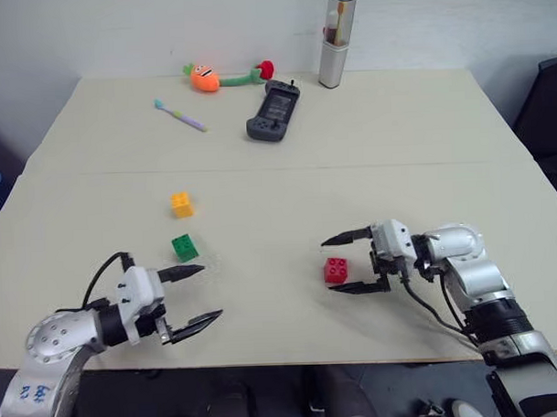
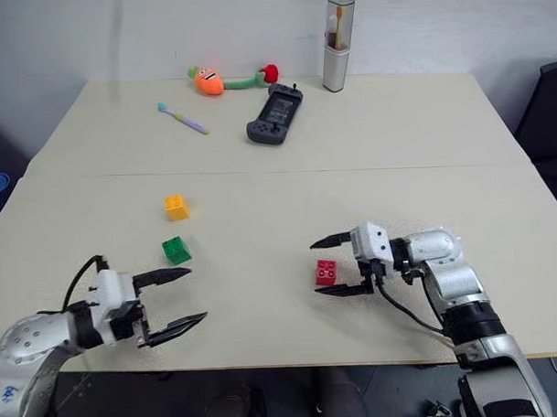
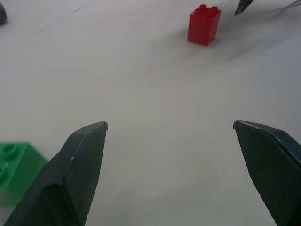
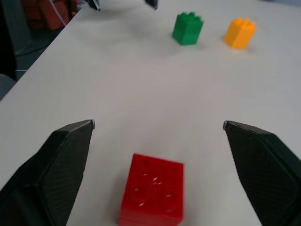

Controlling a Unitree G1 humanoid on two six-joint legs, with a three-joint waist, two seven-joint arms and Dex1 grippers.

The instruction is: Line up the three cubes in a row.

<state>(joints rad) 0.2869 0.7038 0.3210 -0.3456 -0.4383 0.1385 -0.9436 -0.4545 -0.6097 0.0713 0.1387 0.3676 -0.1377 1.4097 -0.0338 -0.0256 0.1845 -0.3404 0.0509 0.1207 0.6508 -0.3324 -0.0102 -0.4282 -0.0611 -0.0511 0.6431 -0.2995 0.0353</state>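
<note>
The red cube (image 1: 336,270) rests on the table between the spread fingers of my right gripper (image 1: 346,262), which is open and not touching it. In the right wrist view the red cube (image 4: 153,195) sits low between both fingers. The green cube (image 1: 185,246) and the yellow-orange cube (image 1: 181,205) stand left of centre, one behind the other. My left gripper (image 1: 201,294) is open near the table's front edge, just in front of the green cube (image 3: 14,167), holding nothing.
At the back of the table (image 1: 369,169) lie a dark game controller (image 1: 273,113), a toothbrush (image 1: 179,115), an orange plush toy (image 1: 221,77) and an upright clear toothbrush case (image 1: 337,40). A seam crosses the tabletop behind the cubes.
</note>
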